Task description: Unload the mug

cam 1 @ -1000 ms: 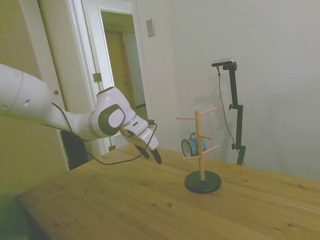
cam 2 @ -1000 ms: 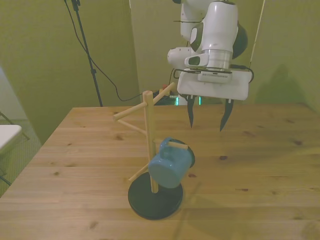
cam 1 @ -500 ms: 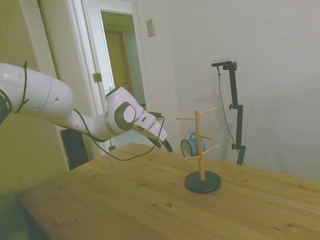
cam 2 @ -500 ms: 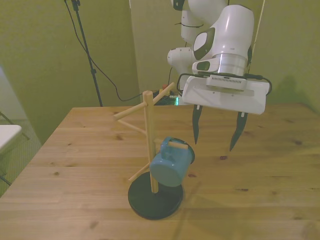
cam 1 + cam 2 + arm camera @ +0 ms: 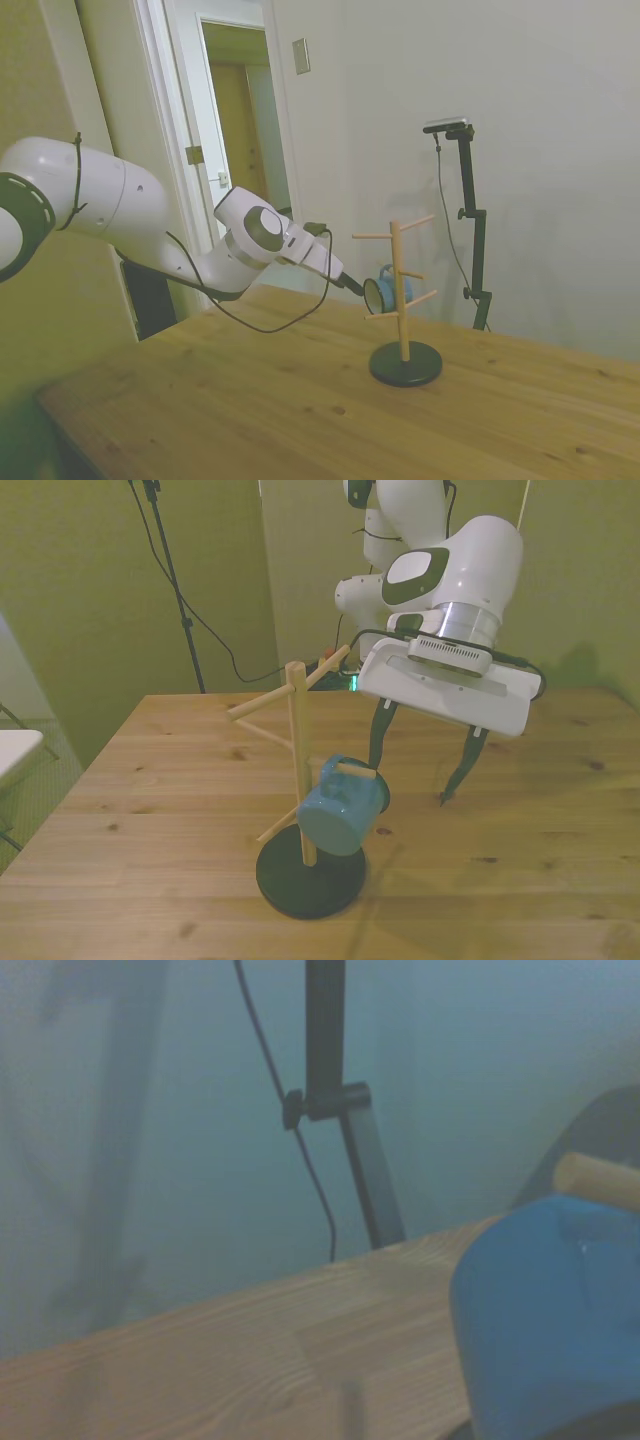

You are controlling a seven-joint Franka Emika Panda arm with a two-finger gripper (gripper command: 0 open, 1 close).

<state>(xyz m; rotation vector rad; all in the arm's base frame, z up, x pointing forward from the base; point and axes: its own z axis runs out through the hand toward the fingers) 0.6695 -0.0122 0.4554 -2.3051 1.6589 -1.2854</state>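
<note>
**Approach to the hanging mug**

Mug first, since it is nearest to the front camera: the small blue-teal enamel mug [image 5: 343, 815] hangs by its loop handle on a short light wooden peg [image 5: 355, 770] of the wooden peg stand [image 5: 298, 770]. It is tilted, with its bottom toward the front camera. The stand rises from a round black base [image 5: 309, 878] that rests on the wooden table [image 5: 520, 880]. In the wrist view the mug [image 5: 545, 1320] fills one corner, close and blurred, with the end of the peg [image 5: 596, 1179] above it.

Just behind the mug, on the front view's right, hangs the white two-finger gripper [image 5: 412, 770]. Its two dark fingers are spread wide and hold nothing. One fingertip [image 5: 377, 748] is near the mug's upper side and seems not to touch it; the other is well apart over the bare table. In the side view the gripper [image 5: 352, 285] points at the mug's open mouth [image 5: 374, 296].

Farther back are the white arm and the wall.

The step in hand appears to be the approach, before any grasp. The next move probably calls for bringing the fingers around the mug's wall or rim and closing them. After that the mug must slide outward along the peg, because a straight pull could tip the stand.
</note>
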